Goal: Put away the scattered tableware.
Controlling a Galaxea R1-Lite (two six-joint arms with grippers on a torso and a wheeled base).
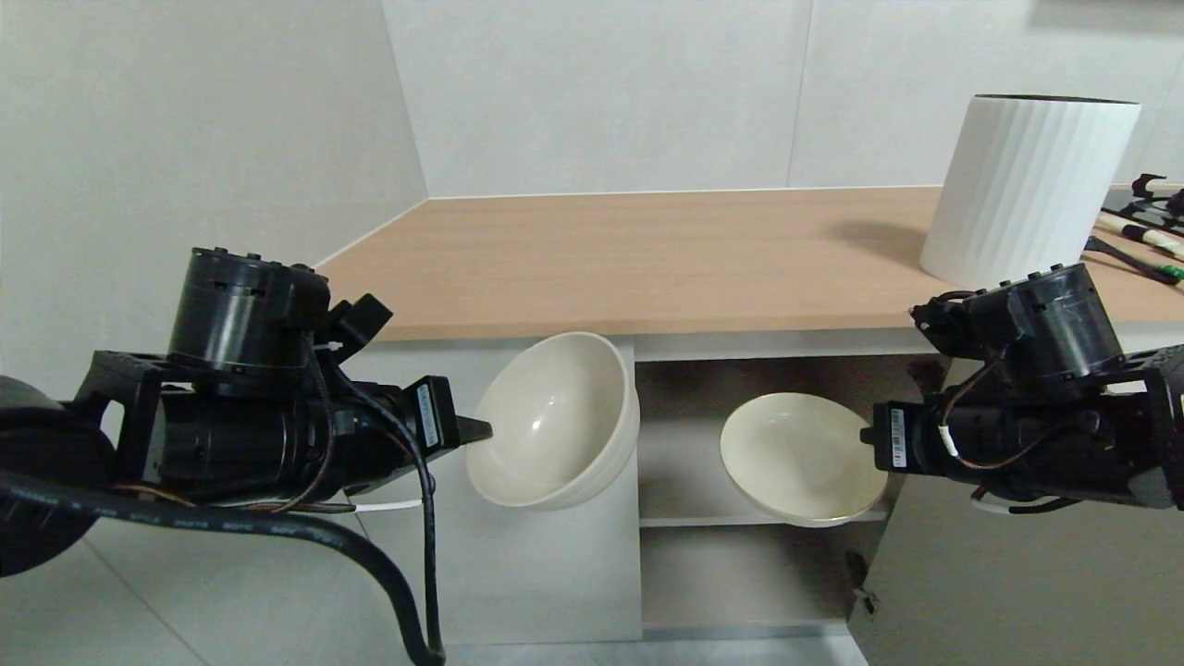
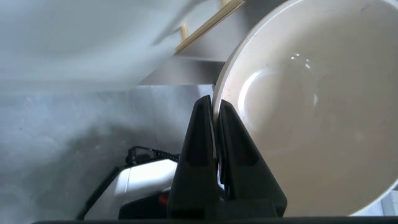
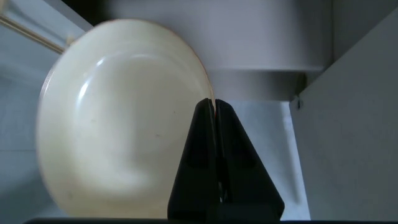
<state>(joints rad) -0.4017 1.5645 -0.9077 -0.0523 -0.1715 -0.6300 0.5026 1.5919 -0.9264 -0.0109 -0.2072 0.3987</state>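
Cabinet bay (image 1: 684, 407) stands open — shelf (image 1: 680, 490) divides it.

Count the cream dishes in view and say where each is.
2. A bowl, rim clamped in the left gripper, before the cabinet door; a shallower dish in the right gripper, before the open shelves. More may hide inside.

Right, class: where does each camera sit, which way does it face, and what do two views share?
Head view: on the robot's head, facing forward and down at the countertop and open cabinet; both arms show, left gripper and right gripper.
Left wrist view: on the left wrist, looking along its own fingers, shut on the rim of the deep bowl.
Right wrist view: on the right wrist, looking along its own fingers, shut on the rim of the shallow plate.
Shared: head and left wrist views both show the deep bowl.
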